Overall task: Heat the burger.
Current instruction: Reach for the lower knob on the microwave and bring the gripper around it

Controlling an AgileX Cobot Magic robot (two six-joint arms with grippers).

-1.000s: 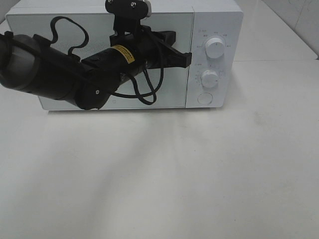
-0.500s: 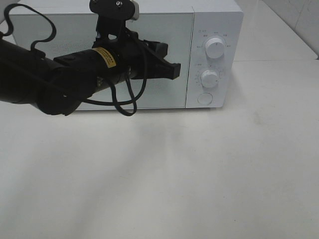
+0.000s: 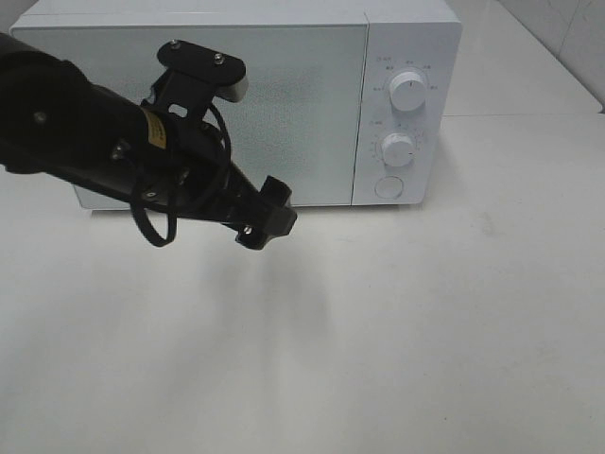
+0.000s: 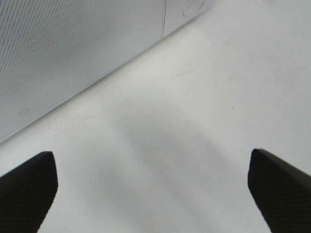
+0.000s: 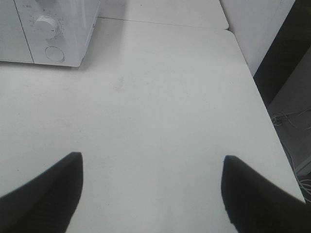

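Both my grippers empty in front of a shut microwave point(image 3: 236, 104), no burger in sight.

My left gripper point(image 3: 265, 220) hangs low over the white table point(image 3: 425, 331), just before the frosted door point(image 3: 302, 104), its fingers spread wide with nothing between them. My right gripper point(image 5: 152, 194) waits well off to the side, its fingers also apart and empty. The burger shows in none of my views. I judge it may sit behind that door, but I cannot see through it. If so, the heating step remains: reach across to the lower knob point(image 3: 398, 149), pinch it squarely and turn, minding the round button point(image 3: 388, 187) below.
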